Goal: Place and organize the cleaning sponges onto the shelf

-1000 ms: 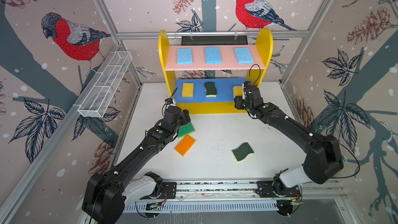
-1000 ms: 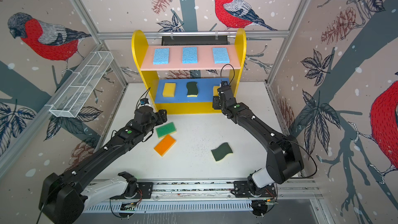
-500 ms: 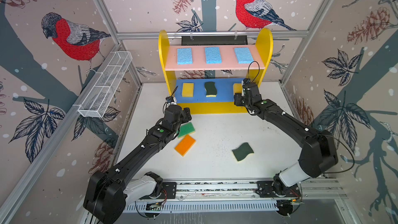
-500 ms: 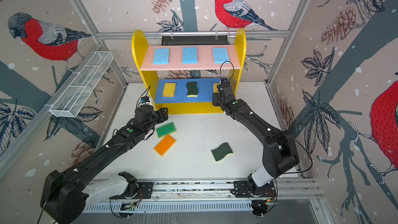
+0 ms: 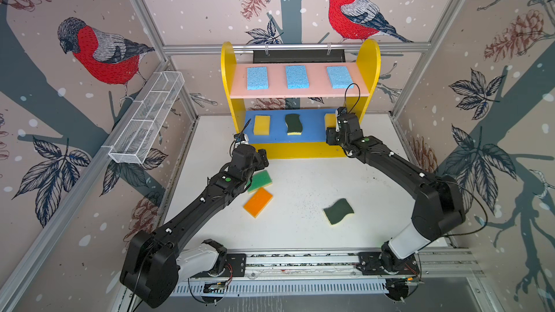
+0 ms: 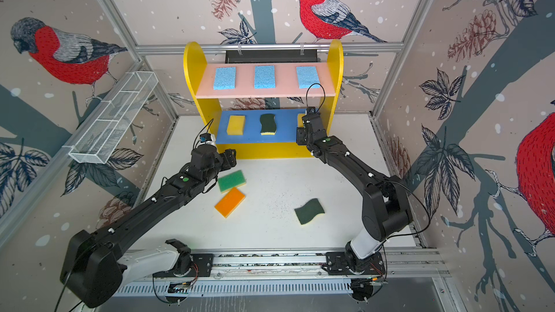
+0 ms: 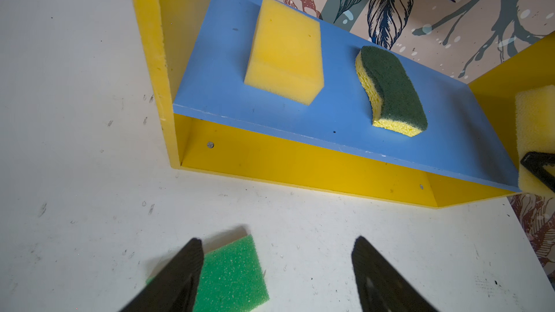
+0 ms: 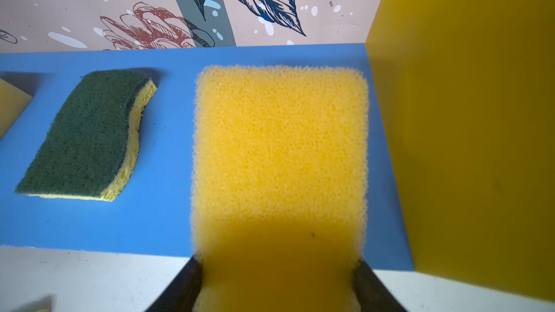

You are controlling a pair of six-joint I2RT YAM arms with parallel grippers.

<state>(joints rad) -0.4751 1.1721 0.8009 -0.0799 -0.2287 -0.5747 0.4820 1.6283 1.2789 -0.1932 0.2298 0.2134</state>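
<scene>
- Nearest, a loose scourer (image 5: 338, 211) lies flat on the table (image 5: 300, 235), well apart from the other sponges. Its dark green face is up, its outline is wavy, and a thin yellow edge shows.
- Next, the orange sponge (image 5: 258, 202) lies flat, its orange top over a yellow body. One corner is just beside the green sponge (image 5: 260, 180), which has a bright speckled green top.
- Left gripper (image 7: 277, 243) hangs over the table in front of the shelf (image 5: 228, 64), fingers spread and holding nothing. A corner of the green sponge lies below it, by one finger (image 7: 180, 271).
- Shelf stands at the table's back, with yellow round-topped sides and a yellow bottom.
- On the blue board (image 5: 312, 133), the left block (image 5: 262, 125) is thick, plain yellow and lies flat. The shelved scourer (image 5: 293, 123) sits mid-board, green face up, apart from the block.
- Right block (image 8: 279, 151) is porous yellow with rounded corners. It is held in the air over the board's right end, just beside the side panel, with its near end out past the front edge.
- Right gripper (image 8: 277, 262) pinches that near end, one finger pressed on each side.
- Farthest, the pink board (image 5: 300, 93) carries three blue sponges (image 5: 296, 77). They are flat light-blue rectangles in a row, each apart from the next.
</scene>
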